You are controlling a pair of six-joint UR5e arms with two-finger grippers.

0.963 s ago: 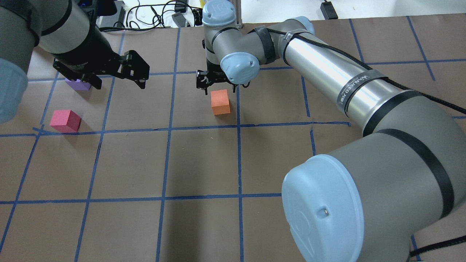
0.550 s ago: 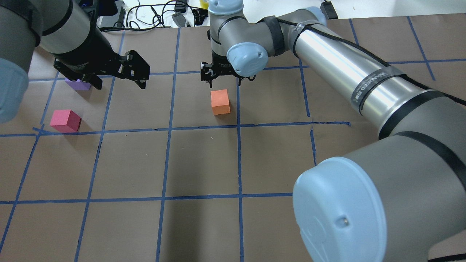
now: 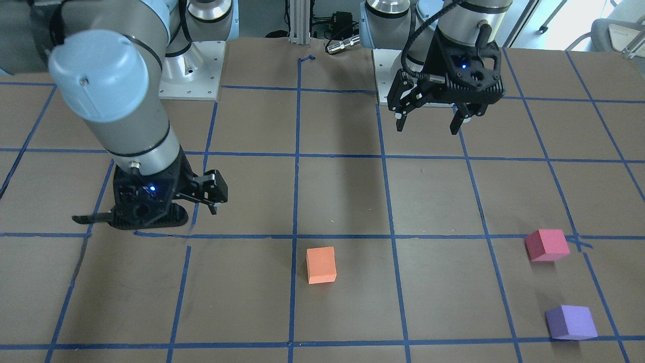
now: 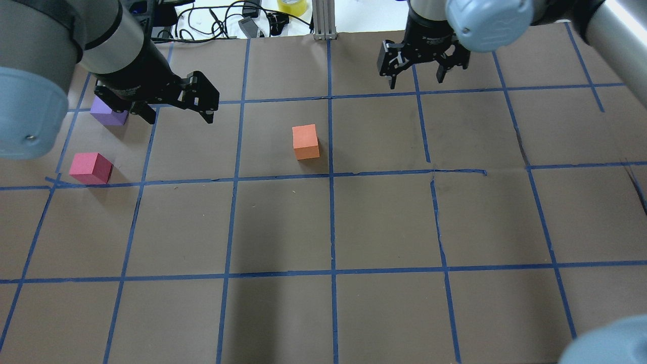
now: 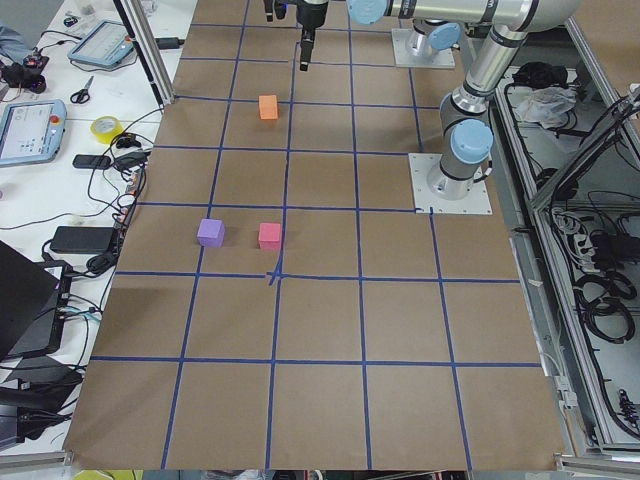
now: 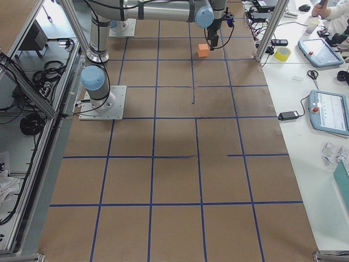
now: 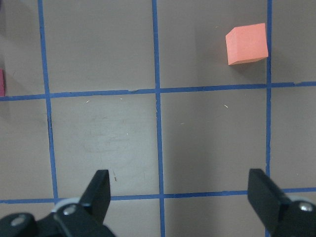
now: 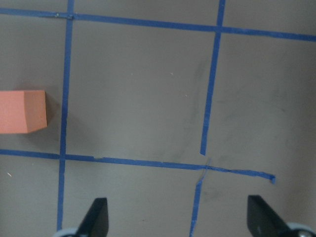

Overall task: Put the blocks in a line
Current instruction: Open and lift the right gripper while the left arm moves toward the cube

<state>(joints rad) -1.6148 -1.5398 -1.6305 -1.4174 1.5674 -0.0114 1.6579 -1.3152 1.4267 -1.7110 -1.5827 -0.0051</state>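
Observation:
The orange block (image 4: 305, 142) sits alone near the table's middle; it also shows in the front-facing view (image 3: 321, 265) and both wrist views (image 7: 247, 44) (image 8: 22, 112). The pinkish-red block (image 4: 91, 168) and the purple block (image 4: 107, 113) sit at the left, apart from each other. My left gripper (image 4: 177, 103) is open and empty, hovering just right of the purple block and hiding part of it. My right gripper (image 4: 417, 65) is open and empty, up at the far right, well away from the orange block. Its fingers (image 8: 98, 217) frame bare table.
Brown paper with a blue tape grid (image 4: 331, 174) covers the table. Cables, a yellow tape roll (image 4: 290, 6) and an aluminium post (image 4: 320, 20) lie at the far edge. A side bench with tablets (image 5: 30, 130) runs along that edge.
My right gripper has swung away from just behind the orange block to the far right, staying open. My left gripper has drifted slightly right. The blocks have not moved.

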